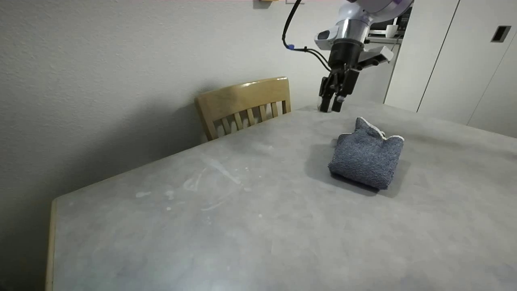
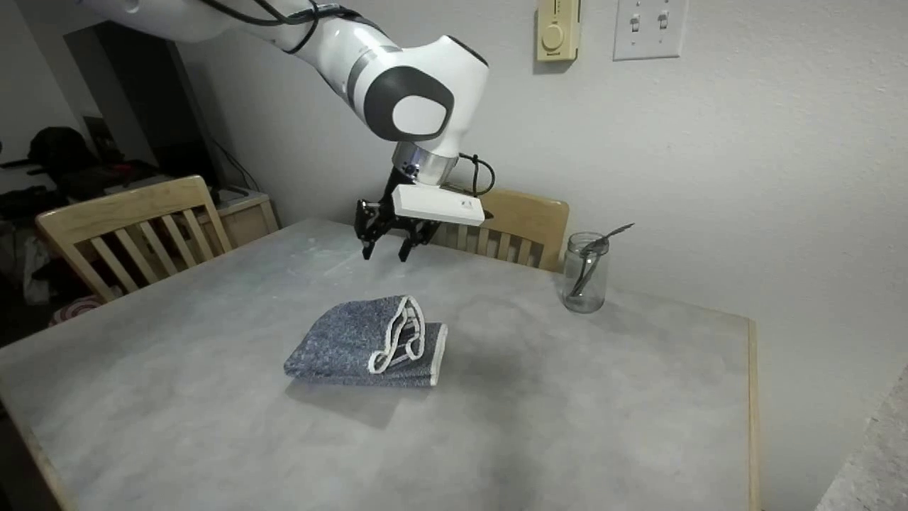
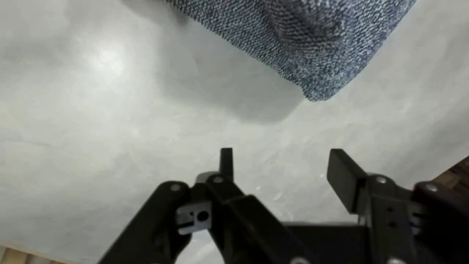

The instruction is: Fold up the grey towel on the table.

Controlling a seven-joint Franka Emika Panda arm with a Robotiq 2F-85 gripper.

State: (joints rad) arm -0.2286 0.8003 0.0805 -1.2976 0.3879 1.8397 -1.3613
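The grey towel point(image 1: 367, 157) lies folded in layers on the pale grey table point(image 1: 242, 242). In an exterior view the towel point(image 2: 344, 341) shows white trim on curled upper layers, open toward the jar's side, over a flatter bottom layer. My gripper point(image 1: 330, 108) is above the table beside the towel, apart from it. The gripper point(image 2: 385, 254) also shows in an exterior view on the towel's far side, fingers pointing down. In the wrist view the gripper point(image 3: 280, 157) is open with only tabletop between its fingers. A corner of the towel point(image 3: 318, 47) shows at the top; the remainder is cut off.
A glass jar point(image 2: 585, 280) with dark utensils stands near the table's wall-side edge. A wooden chair point(image 1: 242, 97) is at that edge near the gripper. Another wooden chair point(image 2: 131, 220) stands at a different side. A wall runs behind the table.
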